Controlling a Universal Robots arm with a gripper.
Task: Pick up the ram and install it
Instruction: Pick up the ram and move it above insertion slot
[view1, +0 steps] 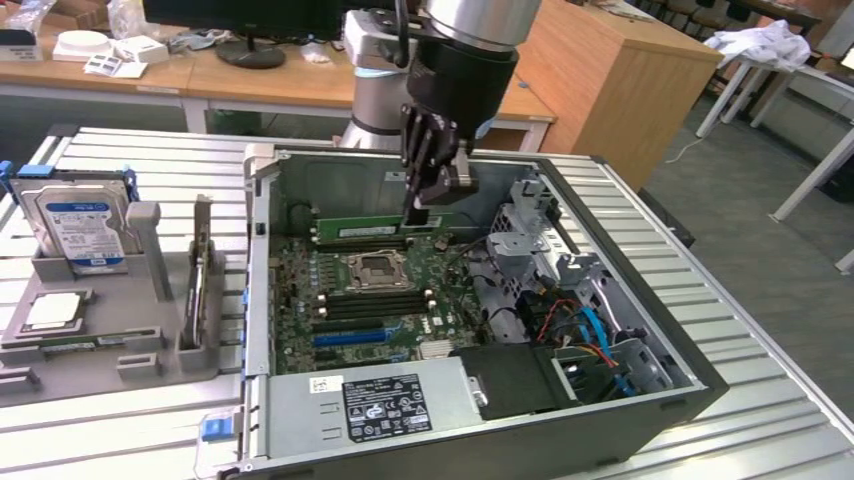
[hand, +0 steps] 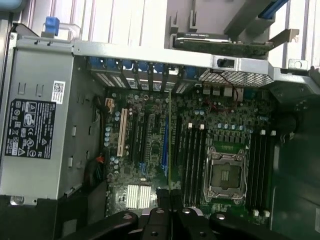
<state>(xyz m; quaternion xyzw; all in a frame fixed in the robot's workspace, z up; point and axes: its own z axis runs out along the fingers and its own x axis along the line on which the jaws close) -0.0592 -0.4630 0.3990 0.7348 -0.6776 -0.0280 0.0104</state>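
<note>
The ram (view1: 374, 232) is a thin green stick, and my gripper (view1: 424, 212) is shut on it near one end. It hangs level inside the open computer case (view1: 262, 300), just above the motherboard (view1: 360, 300) and beyond the processor socket (view1: 378, 267). In the wrist view the ram (hand: 170, 140) shows edge-on as a narrow line running out from my fingertips (hand: 161, 214). It lies beside the black memory slots (hand: 192, 155), parallel to them. Whether it touches a slot I cannot tell.
A grey holder (view1: 134, 345) at the exterior view's left carries a blue-labelled hard drive (view1: 80, 225), a square silver processor (view1: 54, 312) and an upright card (view1: 200, 270). The power supply (view1: 380, 405) and a drive cage with cables (view1: 561, 290) crowd the case.
</note>
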